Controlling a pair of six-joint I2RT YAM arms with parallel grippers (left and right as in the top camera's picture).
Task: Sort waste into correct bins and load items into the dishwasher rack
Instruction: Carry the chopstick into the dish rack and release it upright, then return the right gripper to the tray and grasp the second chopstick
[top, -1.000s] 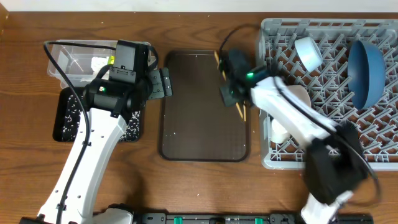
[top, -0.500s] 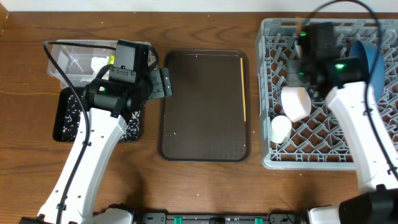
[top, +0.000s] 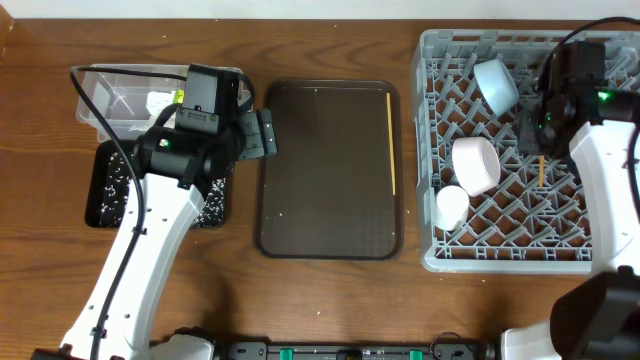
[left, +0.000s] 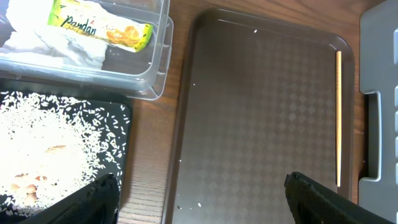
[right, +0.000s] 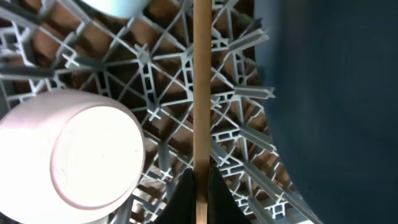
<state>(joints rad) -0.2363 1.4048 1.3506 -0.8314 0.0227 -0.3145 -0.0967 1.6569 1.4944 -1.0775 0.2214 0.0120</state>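
My right gripper (right: 200, 186) is shut on a thin wooden chopstick (right: 201, 93) and holds it over the grey dishwasher rack (right: 236, 137), between the white bowl (right: 81, 155) and the dark blue bowl (right: 329, 93). Overhead, this gripper (top: 545, 135) hangs above the rack's right half (top: 520, 250). A second chopstick (top: 392, 140) lies along the right side of the brown tray (top: 320, 200). My left gripper (left: 205, 205) stands open and holds nothing above that tray's left edge. The clear tub (left: 155, 74) holds a tissue (left: 37, 40) and the yellow-green wrapper (left: 99, 28). Rice covers the black tray (left: 121, 124).
The light blue bowl (top: 495, 85), the white bowl (top: 475, 165) and a small white cup (top: 451, 207) sit in the rack's left half. A few rice grains lie on the brown tray. Bare wooden table surrounds the tray and bins.
My right arm has carried one chopstick from the brown tray across to the rack's right half. The other chopstick stays on the tray. My left arm has not moved.
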